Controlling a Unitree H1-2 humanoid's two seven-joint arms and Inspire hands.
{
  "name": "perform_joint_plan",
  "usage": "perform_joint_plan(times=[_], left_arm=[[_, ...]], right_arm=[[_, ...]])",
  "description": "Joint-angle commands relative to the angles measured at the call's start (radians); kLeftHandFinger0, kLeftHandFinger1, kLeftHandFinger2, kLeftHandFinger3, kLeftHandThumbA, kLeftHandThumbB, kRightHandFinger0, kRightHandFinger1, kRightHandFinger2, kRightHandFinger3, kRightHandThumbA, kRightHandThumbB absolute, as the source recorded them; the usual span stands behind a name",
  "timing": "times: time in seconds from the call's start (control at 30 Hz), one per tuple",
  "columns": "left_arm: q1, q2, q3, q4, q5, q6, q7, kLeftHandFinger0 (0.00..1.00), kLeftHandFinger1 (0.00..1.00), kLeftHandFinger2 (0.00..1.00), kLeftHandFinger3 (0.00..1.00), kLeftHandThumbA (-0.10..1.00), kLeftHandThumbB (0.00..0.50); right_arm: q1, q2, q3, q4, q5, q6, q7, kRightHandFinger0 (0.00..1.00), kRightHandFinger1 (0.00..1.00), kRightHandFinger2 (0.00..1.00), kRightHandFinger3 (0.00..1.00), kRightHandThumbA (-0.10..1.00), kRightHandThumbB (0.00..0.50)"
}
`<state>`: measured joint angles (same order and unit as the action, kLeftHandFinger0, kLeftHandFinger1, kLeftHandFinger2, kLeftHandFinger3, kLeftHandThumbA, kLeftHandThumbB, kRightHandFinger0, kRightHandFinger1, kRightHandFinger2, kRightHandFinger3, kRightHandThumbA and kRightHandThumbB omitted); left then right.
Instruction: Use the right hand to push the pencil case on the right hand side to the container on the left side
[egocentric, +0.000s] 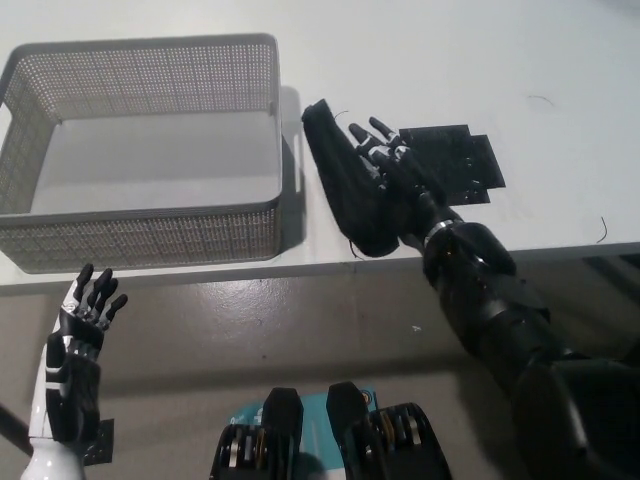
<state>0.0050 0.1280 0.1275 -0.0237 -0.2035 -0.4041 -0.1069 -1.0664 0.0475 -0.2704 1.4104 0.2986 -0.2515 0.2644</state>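
The black pencil case (345, 190) lies on the white table (560, 60), tilted, its far end close to the right wall of the grey mesh container (150, 235) but apparently not yet touching it. The right robot hand (395, 175) lies flat against the case's right flank, fingers stretched out and somewhat apart, gripping nothing; it presses sideways rather than holds. Just to the right of that hand a flat black mat (455, 165) lies on the table, partly under the wrist. The left robot hand (85, 320) hangs idle below the table edge at lower left, fingers spread, empty. The step in hand looks like the push itself, well advanced: the case is near the container and only a narrow strip of table remains between them. The next move seems to call for more leftward pressure until the case meets the wall, with the palm kept along the case's length so it slides without swinging. The near end sits close to the table edge, so a pivot could tip it off.
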Motion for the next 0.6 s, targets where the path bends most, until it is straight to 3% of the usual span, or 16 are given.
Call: perform_joint_plan(times=[0.0, 0.3, 0.47, 0.57], left_arm=[[-0.017, 0.02, 0.002, -0.036, -0.031, -0.04, -0.021, 1.0, 1.0, 1.0, 1.0, 1.0, 0.397], [-0.021, 0.019, -0.004, -0.044, -0.037, -0.045, -0.025, 1.0, 1.0, 1.0, 1.0, 1.0, 0.386], [-0.017, 0.021, -0.005, -0.046, -0.034, -0.039, -0.025, 1.0, 1.0, 1.0, 1.0, 1.0, 0.384], [-0.02, 0.021, -0.006, -0.046, -0.032, -0.039, -0.025, 1.0, 1.0, 1.0, 1.0, 1.0, 0.378]], right_arm=[[-0.063, 0.024, 0.002, -0.004, 0.0, -0.024, -0.013, 1.0, 1.0, 1.0, 1.0, 1.0, 0.393], [-0.081, 0.079, -0.007, 0.002, 0.01, -0.005, -0.027, 1.0, 1.0, 1.0, 1.0, 1.0, 0.374], [-0.091, 0.107, 0.0, 0.008, 0.004, 0.011, -0.026, 1.0, 1.0, 1.0, 1.0, 1.0, 0.414], [-0.094, 0.118, 0.003, 0.007, 0.001, 0.011, -0.03, 1.0, 1.0, 1.0, 1.0, 1.0, 0.399]])
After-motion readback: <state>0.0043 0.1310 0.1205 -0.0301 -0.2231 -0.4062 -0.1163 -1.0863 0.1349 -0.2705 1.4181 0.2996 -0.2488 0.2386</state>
